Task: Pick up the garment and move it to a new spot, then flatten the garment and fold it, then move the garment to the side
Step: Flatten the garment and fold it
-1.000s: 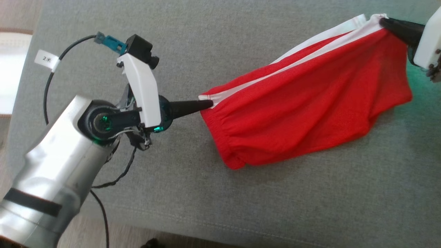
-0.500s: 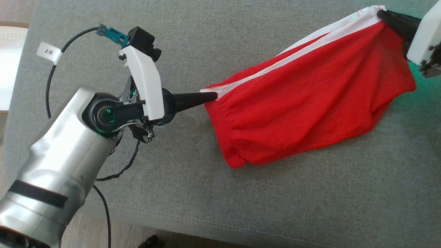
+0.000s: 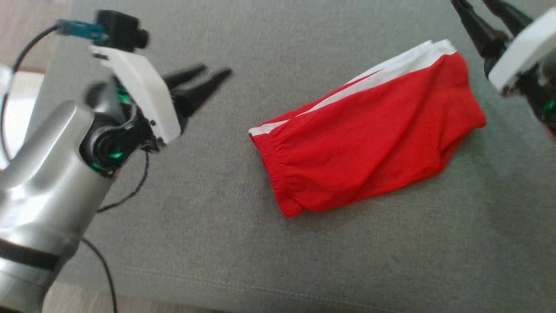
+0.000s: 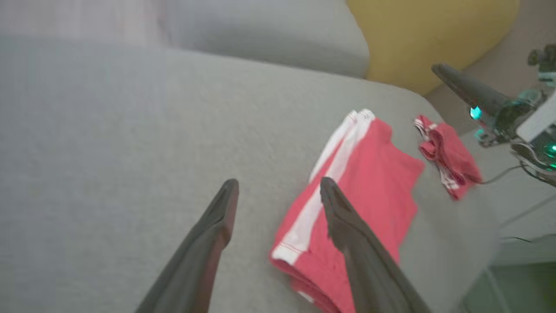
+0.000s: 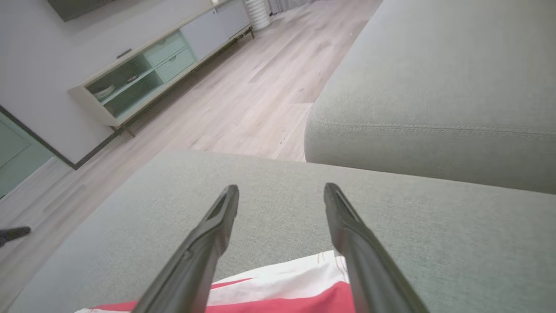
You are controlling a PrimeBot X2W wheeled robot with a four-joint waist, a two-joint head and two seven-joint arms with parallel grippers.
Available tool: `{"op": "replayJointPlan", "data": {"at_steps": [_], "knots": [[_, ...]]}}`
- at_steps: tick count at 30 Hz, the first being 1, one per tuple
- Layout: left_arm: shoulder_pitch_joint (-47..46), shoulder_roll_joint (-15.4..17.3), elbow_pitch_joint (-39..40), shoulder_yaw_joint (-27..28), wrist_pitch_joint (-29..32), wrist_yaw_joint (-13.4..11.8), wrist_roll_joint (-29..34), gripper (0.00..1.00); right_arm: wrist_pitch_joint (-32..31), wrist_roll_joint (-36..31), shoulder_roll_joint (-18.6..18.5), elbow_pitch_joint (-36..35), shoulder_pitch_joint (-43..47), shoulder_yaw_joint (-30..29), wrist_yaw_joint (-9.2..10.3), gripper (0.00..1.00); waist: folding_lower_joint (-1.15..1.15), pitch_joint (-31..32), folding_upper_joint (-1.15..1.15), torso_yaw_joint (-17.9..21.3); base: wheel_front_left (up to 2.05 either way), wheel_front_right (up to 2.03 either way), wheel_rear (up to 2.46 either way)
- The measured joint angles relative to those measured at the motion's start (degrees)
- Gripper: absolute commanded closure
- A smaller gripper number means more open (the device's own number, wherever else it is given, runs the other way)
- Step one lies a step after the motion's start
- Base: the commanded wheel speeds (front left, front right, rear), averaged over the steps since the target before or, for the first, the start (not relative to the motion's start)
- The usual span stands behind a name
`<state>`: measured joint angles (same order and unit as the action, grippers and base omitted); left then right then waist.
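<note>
The garment is a pair of red shorts with a white side stripe, lying folded and loose on the grey sofa cushion. My left gripper stands open to the left of it, well clear of the waistband end. In the left wrist view the left gripper is open and empty above the garment. My right gripper is open at the top right, just past the garment's white-striped corner. The right wrist view has the right gripper open, with the garment's edge below the fingers.
A second small red and white cloth lies near the cushion's far edge, beyond the garment. A yellow cushion sits behind it. Another grey sofa cushion, wood floor and a low cabinet lie past the seat.
Both grippers have opened and let go of the garment's ends, then drawn back from it. The garment has dropped slack onto the cushion. The head view has shifted a little.
</note>
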<state>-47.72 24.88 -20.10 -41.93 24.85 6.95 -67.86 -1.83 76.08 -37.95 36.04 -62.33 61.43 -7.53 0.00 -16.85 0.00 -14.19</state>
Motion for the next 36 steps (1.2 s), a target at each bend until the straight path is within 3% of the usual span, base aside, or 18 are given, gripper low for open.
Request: {"op": "replayJointPlan", "data": {"at_steps": [5,8,11,15,23,34,35,36], "knots": [[2.3,0.7,3.2,0.7,-17.2,-8.0,12.3,0.00,3.4,0.0,1.6,5.5,5.2,1.6,0.00,0.00,0.00,2.9,0.00,0.2,0.00,0.00,0.00],[6.1,0.4,6.4,1.0,-26.2,-14.6,19.1,0.00,3.4,0.0,1.9,9.3,7.0,2.8,0.00,0.00,0.00,3.2,0.00,-0.6,0.00,0.00,0.00],[11.0,-0.1,9.4,1.2,-32.9,-19.9,22.7,0.00,2.2,0.0,2.7,13.0,7.1,3.5,0.00,0.00,0.00,3.1,0.00,-1.8,0.00,0.00,0.00],[17.3,-1.7,13.9,1.4,-37.6,-24.4,25.1,0.00,-1.7,0.3,3.7,17.1,7.1,4.9,0.00,0.00,0.00,2.7,0.00,-3.7,0.00,0.00,0.00],[25.8,-5.4,17.2,2.4,-39.1,-26.1,25.8,0.00,-16.3,2.6,6.1,29.6,5.0,5.6,0.00,0.00,0.00,2.1,0.00,-7.3,0.00,0.00,0.00],[32.6,-10.1,17.9,8.0,-39.1,-25.1,27.7,0.00,-30.0,7.0,7.2,29.2,3.9,4.8,0.00,0.00,0.00,2.8,0.00,-8.9,0.00,0.00,0.00],[32.9,-10.7,17.9,8.5,-39.1,-24.9,28.1,0.00,-29.7,6.8,7.2,29.3,3.9,4.9,0.00,0.08,0.00,2.8,0.00,-9.1,0.00,0.00,0.00],[33.3,-11.3,18.0,9.2,-39.1,-24.5,28.5,0.00,-29.3,6.6,7.2,29.3,3.9,5.0,0.00,0.53,0.00,2.8,0.00,-9.2,0.00,0.00,0.00]]}}
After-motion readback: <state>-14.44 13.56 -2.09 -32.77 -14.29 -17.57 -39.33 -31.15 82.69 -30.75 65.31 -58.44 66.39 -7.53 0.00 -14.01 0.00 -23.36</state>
